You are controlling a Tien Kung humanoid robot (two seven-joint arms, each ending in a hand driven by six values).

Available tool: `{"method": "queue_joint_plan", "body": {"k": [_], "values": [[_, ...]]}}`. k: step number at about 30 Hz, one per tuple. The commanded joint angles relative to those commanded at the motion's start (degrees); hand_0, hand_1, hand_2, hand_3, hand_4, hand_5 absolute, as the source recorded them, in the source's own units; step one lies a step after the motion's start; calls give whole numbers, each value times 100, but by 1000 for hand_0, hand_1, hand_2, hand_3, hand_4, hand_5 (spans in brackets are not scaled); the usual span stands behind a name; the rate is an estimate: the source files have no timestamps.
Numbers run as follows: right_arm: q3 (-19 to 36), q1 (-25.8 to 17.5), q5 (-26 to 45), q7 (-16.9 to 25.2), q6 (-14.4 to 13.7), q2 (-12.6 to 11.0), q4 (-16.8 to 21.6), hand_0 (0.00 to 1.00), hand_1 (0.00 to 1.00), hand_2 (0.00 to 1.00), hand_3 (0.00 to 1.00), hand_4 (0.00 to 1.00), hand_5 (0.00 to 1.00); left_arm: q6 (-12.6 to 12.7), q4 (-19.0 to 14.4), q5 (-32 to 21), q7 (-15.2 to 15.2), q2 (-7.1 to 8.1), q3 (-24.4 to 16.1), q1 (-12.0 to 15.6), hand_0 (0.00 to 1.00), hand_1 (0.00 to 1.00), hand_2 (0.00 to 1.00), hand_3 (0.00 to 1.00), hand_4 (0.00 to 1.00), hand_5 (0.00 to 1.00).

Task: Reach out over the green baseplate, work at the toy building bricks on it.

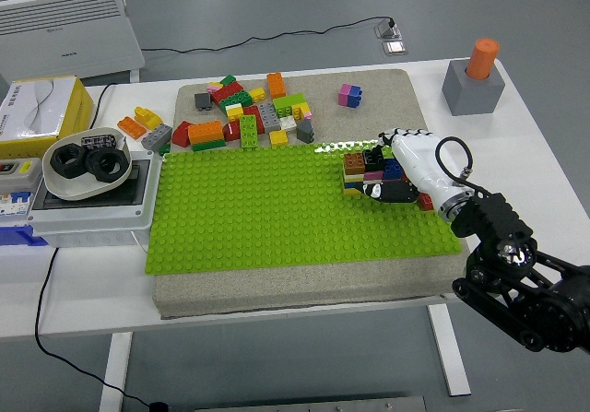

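A bright green studded plastic baseplate [277,209] lies flat on a beige cloth pad [295,288] on the white table [544,154]. Near the baseplate's far right corner stands a small stack of toy building bricks [361,170], with brown, black, blue, yellow and pink pieces pressed onto the studs. The right hand [410,168], white-shelled on a black arm that comes in from the lower right, lies against the right side of that stack; its fingers are curled in around the bricks and touch them, the thumb [385,191] low along the front of the stack, though whether the grip is firm cannot be told. A loose heap of coloured bricks [244,117] sits on the pad just beyond the baseplate's far edge, and a lone pink and blue brick [349,94] lies well apart to its right.
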Motion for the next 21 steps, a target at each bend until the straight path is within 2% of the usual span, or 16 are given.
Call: {"method": "queue_joint_plan", "body": {"k": [21], "values": [[-6,-135,-8,28,-63,-11,0,781,799,834,600,892,570,7,0,-23,-5,-6,5,0,688,383,384,457,106,2]]}}
